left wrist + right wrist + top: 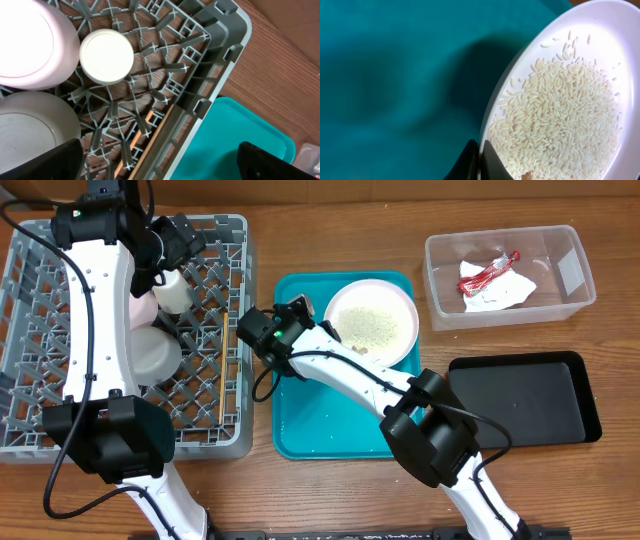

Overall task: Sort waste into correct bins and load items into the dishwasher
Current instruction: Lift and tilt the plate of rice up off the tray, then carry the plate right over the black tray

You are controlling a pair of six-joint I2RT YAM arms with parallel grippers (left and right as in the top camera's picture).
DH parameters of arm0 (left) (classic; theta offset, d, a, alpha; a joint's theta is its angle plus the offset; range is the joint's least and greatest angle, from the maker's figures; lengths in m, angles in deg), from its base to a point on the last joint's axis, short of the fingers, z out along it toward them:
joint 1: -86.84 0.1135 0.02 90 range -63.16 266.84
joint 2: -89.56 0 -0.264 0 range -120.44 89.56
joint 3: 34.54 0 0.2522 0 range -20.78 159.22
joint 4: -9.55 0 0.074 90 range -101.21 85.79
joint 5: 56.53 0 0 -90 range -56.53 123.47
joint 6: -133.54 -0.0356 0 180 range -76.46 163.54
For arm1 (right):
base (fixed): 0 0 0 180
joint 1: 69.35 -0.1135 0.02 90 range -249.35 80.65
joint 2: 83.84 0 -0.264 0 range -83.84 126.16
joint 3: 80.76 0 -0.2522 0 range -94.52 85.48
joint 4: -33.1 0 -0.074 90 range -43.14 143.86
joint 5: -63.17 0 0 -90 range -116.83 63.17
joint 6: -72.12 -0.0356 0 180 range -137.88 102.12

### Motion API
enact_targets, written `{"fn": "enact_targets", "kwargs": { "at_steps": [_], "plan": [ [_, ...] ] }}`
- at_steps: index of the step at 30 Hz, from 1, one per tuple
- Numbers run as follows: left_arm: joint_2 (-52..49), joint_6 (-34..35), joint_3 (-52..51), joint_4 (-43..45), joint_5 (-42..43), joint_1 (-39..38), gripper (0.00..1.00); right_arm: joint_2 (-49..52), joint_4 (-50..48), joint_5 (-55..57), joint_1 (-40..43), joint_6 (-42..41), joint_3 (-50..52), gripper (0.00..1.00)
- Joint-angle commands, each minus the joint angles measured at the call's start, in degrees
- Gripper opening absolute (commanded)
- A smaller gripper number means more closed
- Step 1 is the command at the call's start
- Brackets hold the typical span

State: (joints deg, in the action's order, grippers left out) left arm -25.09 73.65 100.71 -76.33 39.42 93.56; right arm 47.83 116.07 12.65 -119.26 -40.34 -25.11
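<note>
Spill risk: the pale rice grains (560, 115) could be shed onto the flat teal serving tray (320, 420) if the round pale pinkish-white plate (372, 320) were tipped while carried by one edge.
Grip risk: the thin rim could be lost from so narrow, off-centre a pinch, and the plate would be dropped back.
Sorting risk: were the plate racked before being emptied, rice would be scattered through the lattice.
Right gripper (481, 150): seen pressed together on the plate's rim, at the side facing the rack.
Plate position: found over the far right part of the teal tray; whether it was raised clear could not be told.
Left gripper (175, 248): seen spread wide, nothing held, hung above the small white cup (106, 56).
Large square grey plastic dish rack (30, 430): loaded with the cup, a pale pinkish bowl (30, 45), an off-white bowl (30, 130) and thin wooden chopsticks (145, 145) laid by its wall.
Clear rectangular plastic tub (575, 270): a crumpled white paper napkin (505, 288) and a small red snack wrapper (487, 273) were seen inside.
Shallow black rectangular tray (590, 405): nothing was seen in it.
</note>
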Motion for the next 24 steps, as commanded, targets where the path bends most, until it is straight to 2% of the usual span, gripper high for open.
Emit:
{"fn": "enact_targets", "kwargs": {
  "at_steps": [1,7,12,24],
  "plan": [
    [1.51,0.76,0.52,0.15,-0.2,-0.74,1.0,0.0,1.2,6.49,0.15,-0.39,-4.96,0.04],
    [1.51,0.79,0.52,0.15,-0.17,-0.7,1.0,0.0,7.63,9.35,1.53,-8.59,-12.83,0.04],
    [1.51,0.79,0.52,0.17,-0.17,-1.05,1.0,-0.13,14.51,8.59,6.05,-17.22,-18.45,0.04],
    [1.51,0.76,0.52,0.17,-0.42,-1.09,1.0,-2.16,27.36,2.21,21.22,-32.17,-20.04,0.04]
  ]
}}
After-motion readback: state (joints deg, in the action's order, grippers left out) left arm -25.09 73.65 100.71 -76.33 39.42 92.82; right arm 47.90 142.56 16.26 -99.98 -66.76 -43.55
